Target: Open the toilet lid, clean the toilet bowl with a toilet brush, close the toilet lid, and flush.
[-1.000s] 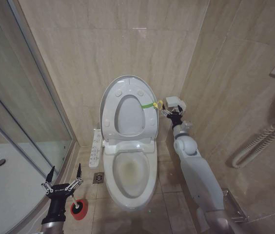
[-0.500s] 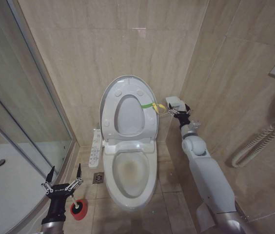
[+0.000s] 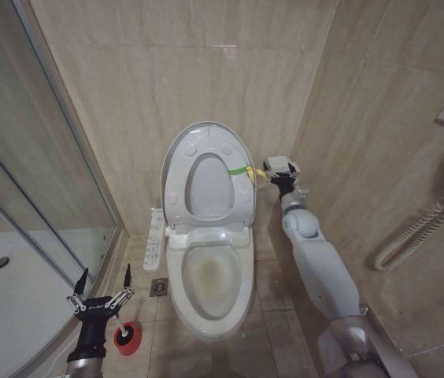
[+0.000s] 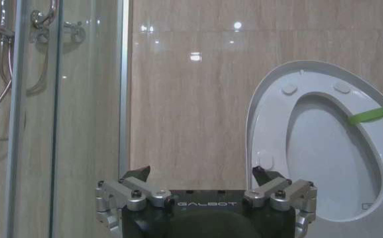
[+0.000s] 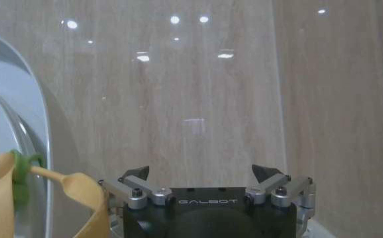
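Lid [image 3: 205,179] up, leaning against the back wall; the seat is raised with it, flat against its inner face. Yellow-green strap [image 3: 243,170] sits at the lid's right edge. Bowl [image 3: 210,285] exposed, faint brownish staining inside. Judgement: the opening step looks done.

Right claw [image 3: 273,175] is held high, just beside the lid's right edge, near the strap's loose end. In the right wrist view the fingers [image 5: 133,177] stand spread with nothing between them; the strap [image 5: 16,173] hangs to one side of the claw, outside the jaws. Open, gripping nothing.

Left claw [image 3: 102,290] hangs low beside the shower tray [image 3: 17,311], over the floor at the toilet's left. Fingers spread wide, empty (the left wrist view agrees). Brush [image 3: 125,331] stands in its red holder on the floor, just beside and below this claw. Not yet held.

Step in hand, as I read it: the handover from opening to brushing. The next move calls for the left claw to come down over the thin white handle and close on it squarely; the handle is slim and could slip or tip the holder. The right arm should stay clear of the lid so it does not knock it down.
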Tool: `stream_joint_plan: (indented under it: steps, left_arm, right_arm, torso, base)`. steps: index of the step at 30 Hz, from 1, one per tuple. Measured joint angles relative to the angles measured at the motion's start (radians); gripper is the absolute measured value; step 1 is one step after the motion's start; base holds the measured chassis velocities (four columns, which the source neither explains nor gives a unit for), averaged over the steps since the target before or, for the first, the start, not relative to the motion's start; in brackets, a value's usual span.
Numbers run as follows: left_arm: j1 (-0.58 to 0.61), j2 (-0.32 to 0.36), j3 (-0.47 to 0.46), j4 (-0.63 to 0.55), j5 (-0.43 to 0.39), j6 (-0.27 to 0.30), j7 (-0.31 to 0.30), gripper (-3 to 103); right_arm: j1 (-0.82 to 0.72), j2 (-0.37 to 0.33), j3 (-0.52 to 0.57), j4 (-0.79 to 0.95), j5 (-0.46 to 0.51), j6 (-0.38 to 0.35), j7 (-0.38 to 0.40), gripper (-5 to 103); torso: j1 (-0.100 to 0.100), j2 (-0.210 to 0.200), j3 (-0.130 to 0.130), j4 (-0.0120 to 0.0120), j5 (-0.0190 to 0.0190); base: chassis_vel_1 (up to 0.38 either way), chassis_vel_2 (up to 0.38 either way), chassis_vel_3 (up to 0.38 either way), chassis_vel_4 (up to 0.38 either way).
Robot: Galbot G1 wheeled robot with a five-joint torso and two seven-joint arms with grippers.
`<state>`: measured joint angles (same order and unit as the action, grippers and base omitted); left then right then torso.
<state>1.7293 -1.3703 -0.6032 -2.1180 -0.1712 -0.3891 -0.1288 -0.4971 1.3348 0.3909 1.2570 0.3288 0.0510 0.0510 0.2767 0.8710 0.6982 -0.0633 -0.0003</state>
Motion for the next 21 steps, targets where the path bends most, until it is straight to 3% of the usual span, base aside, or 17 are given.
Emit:
stream_joint_plan:
  steps: [21]
  left_arm:
    - [0.000,0.000,0.000,0.000,0.000,0.000,0.000,100]
  right_arm:
    - [0.184,-0.006,-0.037,-0.192,-0.004,0.047,-0.031,100]
  torso:
    - [0.000,0.000,0.000,-0.0002,0.0000]
  base:
    - [0.000,0.000,0.000,0.000]
